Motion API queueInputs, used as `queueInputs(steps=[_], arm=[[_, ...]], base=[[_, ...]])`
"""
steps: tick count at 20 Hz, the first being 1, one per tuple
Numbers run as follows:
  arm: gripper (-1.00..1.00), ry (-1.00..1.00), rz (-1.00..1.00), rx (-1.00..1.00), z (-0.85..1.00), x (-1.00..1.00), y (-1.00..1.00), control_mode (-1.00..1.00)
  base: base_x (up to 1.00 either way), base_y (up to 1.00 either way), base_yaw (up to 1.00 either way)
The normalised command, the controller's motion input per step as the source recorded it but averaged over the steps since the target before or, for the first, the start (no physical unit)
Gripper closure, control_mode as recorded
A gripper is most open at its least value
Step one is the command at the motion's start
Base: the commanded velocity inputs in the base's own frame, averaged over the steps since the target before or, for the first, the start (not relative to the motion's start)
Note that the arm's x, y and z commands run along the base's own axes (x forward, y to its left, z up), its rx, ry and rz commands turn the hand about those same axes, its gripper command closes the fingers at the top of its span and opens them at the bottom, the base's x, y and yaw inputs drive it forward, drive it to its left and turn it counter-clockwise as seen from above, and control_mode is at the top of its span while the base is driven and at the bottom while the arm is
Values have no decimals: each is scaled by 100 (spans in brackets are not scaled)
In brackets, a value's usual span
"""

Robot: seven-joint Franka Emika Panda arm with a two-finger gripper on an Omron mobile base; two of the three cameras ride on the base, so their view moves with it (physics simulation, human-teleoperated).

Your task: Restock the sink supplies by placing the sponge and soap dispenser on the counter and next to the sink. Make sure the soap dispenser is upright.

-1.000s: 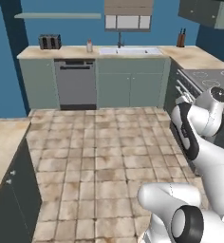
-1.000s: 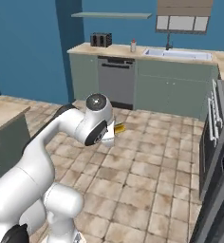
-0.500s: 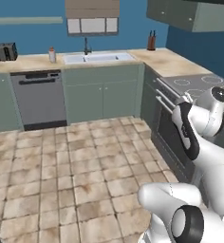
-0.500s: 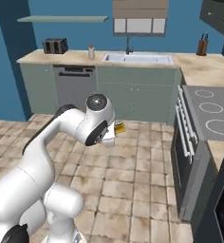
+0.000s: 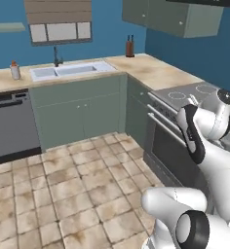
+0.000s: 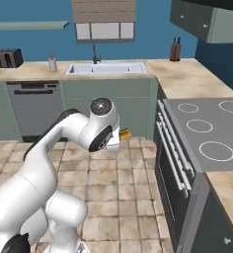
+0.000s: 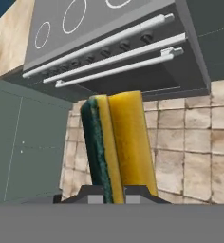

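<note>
Hand view: gripper point(image 7: 115, 191) pinches the sponge point(image 7: 117, 142) between its tips, carried clear of the floor for transport, I judge. Its long axis runs straight out from the fingers, green layer to one side, pointing toward the oven front point(image 7: 128, 71). Farther off, the sink point(image 6: 106, 68) and counter point(image 6: 34, 73) wait.

Beige counter point(image 5: 151, 73) carries sink point(image 5: 70, 70), soap dispenser point(image 5: 13, 70), knife block point(image 5: 130, 46)
</note>
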Motion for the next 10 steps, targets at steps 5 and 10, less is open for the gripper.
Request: queueInputs(steps=[5, 10], arm=[[100, 0, 0, 0, 0, 0, 0, 100], [100, 0, 0, 0, 0, 0, 0, 100]], base=[[100, 28, -33], [100, 45, -31]])
